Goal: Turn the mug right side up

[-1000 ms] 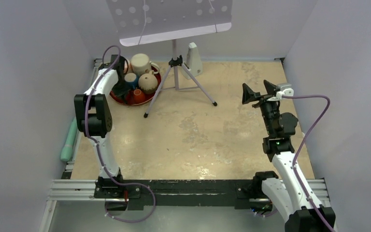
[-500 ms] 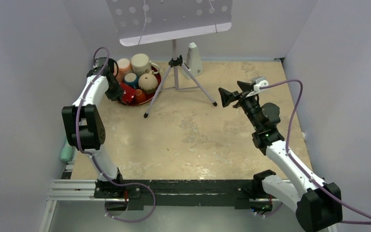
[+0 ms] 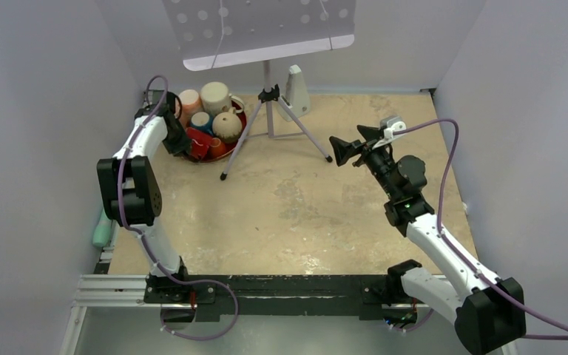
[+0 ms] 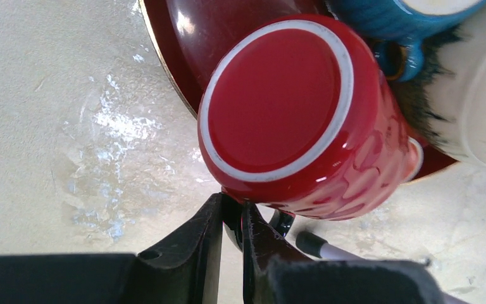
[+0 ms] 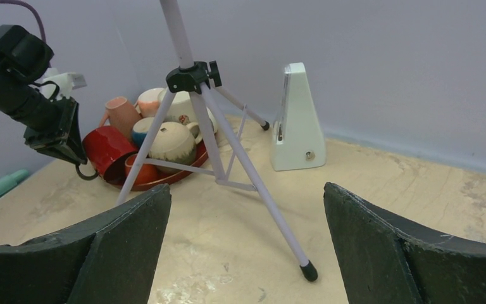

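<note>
Task item: red mug [image 4: 291,114]. The glaze is glossy red and the side wall carries shallow pressed facets. The recessed base is red, ringed by a pale unglazed foot. A thin black loop handle comes off the wall. A pale edge shows at the mouth end.

Position: the red mug lies on its side at the near left edge of the dark red tray [image 4: 159,54], which stands at the far left corner of the table [image 3: 303,207]. Its base points out over the tray rim toward the left gripper [image 4: 233,218] and its mouth points in toward the other cups. It is not upright. Whether it rests on the rim or is lifted clear cannot be told.

Left gripper: the fingers are pinched narrow, nearly touching, right at the spot where the black handle meets the wall. They hold the mug by that handle.

Right gripper [image 5: 247,189]: it hangs in the air over the middle right of the table with its jaws spread wide and nothing between them, facing the tray.

Neighbouring items in the tray: a blue mug [image 4: 405,19] just beside the red one, a cream mug [image 5: 171,140], a pink mug [image 5: 123,111], an orange mug [image 5: 140,172] and a white mug [image 5: 177,104].

A tripod [image 5: 193,76] stands just beside the tray, and a white metronome [image 5: 297,120] stands behind it.

Markings: the white mug carries a small coloured pattern, too small to read.
</note>
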### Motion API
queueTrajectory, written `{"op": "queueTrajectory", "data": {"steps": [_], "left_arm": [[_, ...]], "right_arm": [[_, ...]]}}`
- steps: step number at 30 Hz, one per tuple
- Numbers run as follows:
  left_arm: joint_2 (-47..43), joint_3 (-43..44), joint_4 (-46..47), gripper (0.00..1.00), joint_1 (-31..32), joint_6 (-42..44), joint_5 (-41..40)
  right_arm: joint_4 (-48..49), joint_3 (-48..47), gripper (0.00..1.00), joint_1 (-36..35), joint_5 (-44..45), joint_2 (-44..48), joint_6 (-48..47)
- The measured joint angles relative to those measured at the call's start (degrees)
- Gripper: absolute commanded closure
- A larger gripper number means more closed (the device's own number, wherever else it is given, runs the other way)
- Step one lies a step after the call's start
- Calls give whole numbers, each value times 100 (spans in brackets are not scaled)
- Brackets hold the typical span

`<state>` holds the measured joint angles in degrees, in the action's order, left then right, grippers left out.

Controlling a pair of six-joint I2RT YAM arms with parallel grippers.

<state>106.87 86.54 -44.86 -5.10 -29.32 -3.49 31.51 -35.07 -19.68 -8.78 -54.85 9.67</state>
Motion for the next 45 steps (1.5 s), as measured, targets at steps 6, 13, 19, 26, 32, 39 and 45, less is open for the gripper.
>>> {"op": "queueTrajectory", "data": {"steps": [6,13,19,26,32,39,45], "left_arm": [[494,72,-37,100,-70,37,-26],[793,210,-37,87,-131,17,-17],[844,234,4,86,-155,-28,125],[809,256,-63,62,-157,107,212],[529,212,-229,53,-122,629,-57],[90,227,-328,42,-9,1572,-522],[-533,229,157,25,870,2817,-1211]], "right_arm": [[-74,2,6,-31,31,138,83],[-151,2,6,-31,59,282,85],[-339,2,6,-31,142,282,83],[-494,-48,5,-31,181,280,81],[-507,-61,5,-31,181,271,79],[-540,-61,5,-31,181,262,35],[-551,-61,5,-31,181,223,33]]}}
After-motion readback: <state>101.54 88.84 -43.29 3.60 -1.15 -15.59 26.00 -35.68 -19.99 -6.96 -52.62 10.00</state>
